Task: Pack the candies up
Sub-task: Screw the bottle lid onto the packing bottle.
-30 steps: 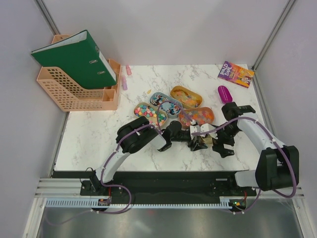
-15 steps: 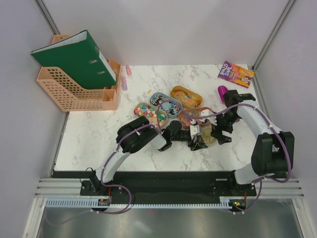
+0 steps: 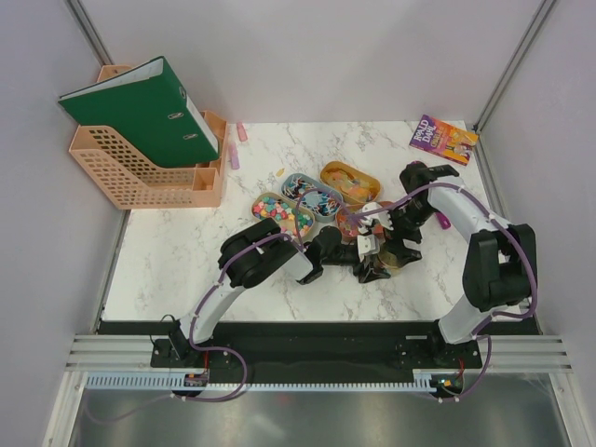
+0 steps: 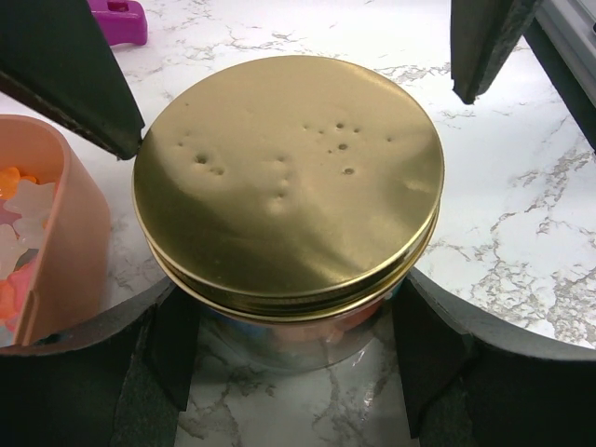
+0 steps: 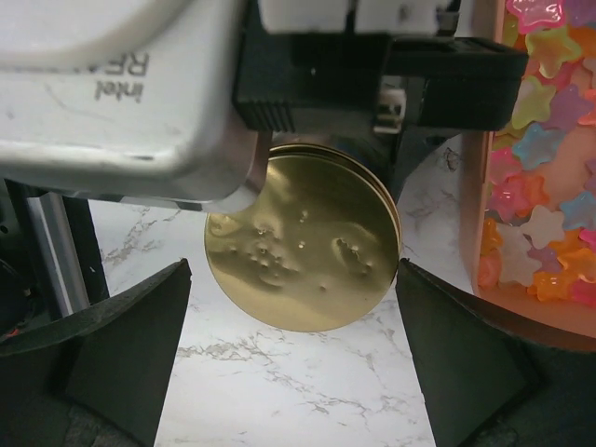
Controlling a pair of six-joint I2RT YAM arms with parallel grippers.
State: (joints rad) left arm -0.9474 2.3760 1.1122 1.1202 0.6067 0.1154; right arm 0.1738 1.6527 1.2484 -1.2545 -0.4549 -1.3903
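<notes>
The candies lie in oval trays: multicoloured bits [image 3: 282, 212], blue-wrapped pieces [image 3: 312, 194], yellow-orange gummies [image 3: 349, 180], and star gummies [image 5: 549, 186] beside the jar. A clear jar [image 4: 307, 335] with a round gold lid [image 4: 289, 177] stands on the marble, and coloured candies show through its wall. My left gripper [image 4: 296, 349] is shut on the jar's body, pads on both sides. My right gripper [image 5: 293, 317] is open and faces the left one. Its fingers [image 4: 74, 84] straddle the gold lid [image 5: 303, 242] without touching it. In the top view both grippers [image 3: 377, 259] [image 3: 399, 240] meet at the jar.
A purple scoop [image 4: 116, 19] lies just beyond the jar, mostly hidden by my right arm in the top view. A peach file rack with a green binder [image 3: 140, 130] stands at the back left, pink markers [image 3: 235, 154] beside it. A book [image 3: 443, 140] lies at the back right.
My right arm has swung from the near right in towards the jar, and its open fingers now flank the lid. The left gripper and the jar have not moved.
</notes>
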